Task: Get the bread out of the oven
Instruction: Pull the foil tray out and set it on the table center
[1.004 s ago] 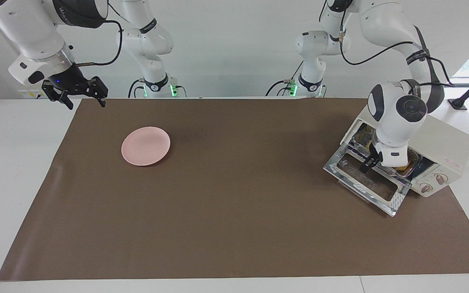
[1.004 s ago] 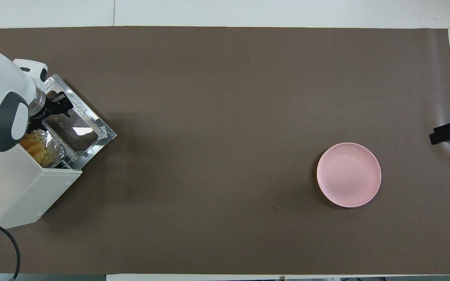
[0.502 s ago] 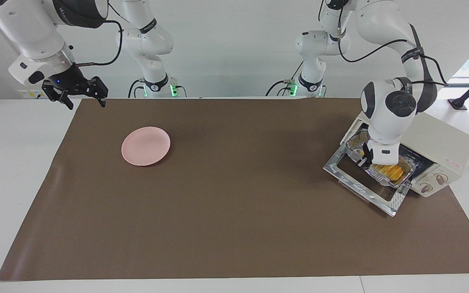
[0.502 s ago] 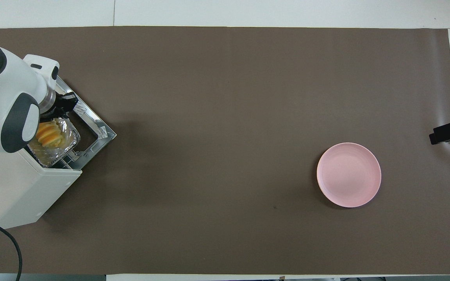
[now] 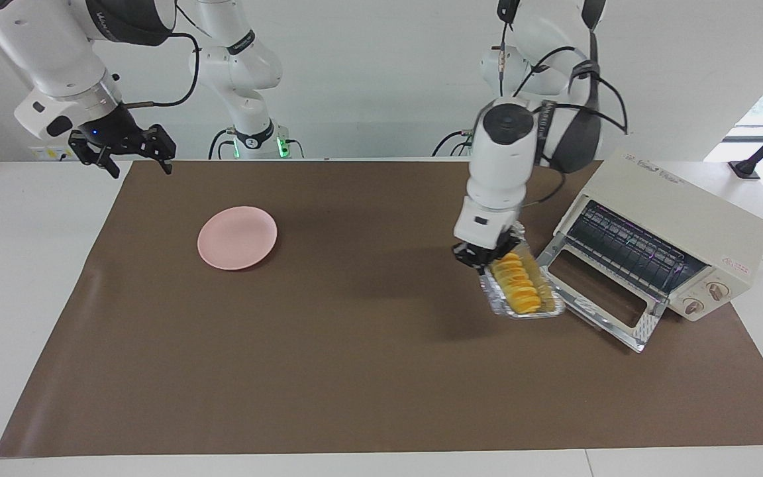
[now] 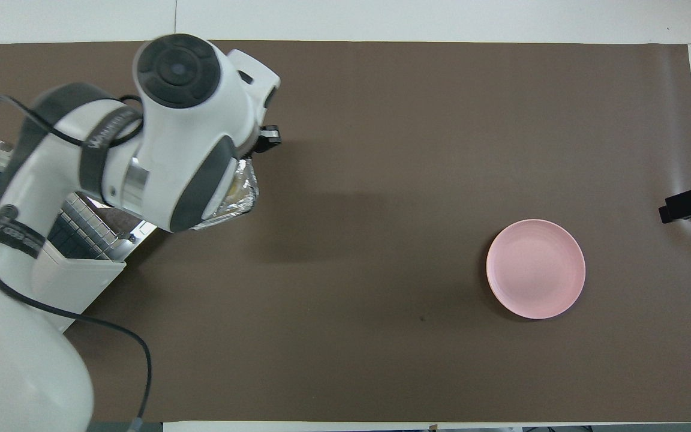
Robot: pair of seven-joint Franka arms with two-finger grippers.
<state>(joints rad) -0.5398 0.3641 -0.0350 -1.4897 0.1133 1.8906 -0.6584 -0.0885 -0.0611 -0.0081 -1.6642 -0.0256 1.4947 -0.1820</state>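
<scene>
The left gripper (image 5: 487,260) pinched the rim of the foil tray (image 5: 550,305) and held it up in the air, right of the middle of the facing view, with the bread (image 5: 517,283) inside. The oven (image 5: 679,228) stood at the right with its door (image 5: 597,301) down. At the upper left, the right gripper (image 5: 135,159) waited with its jaws apart, off to the side of the plate (image 5: 237,237).
</scene>
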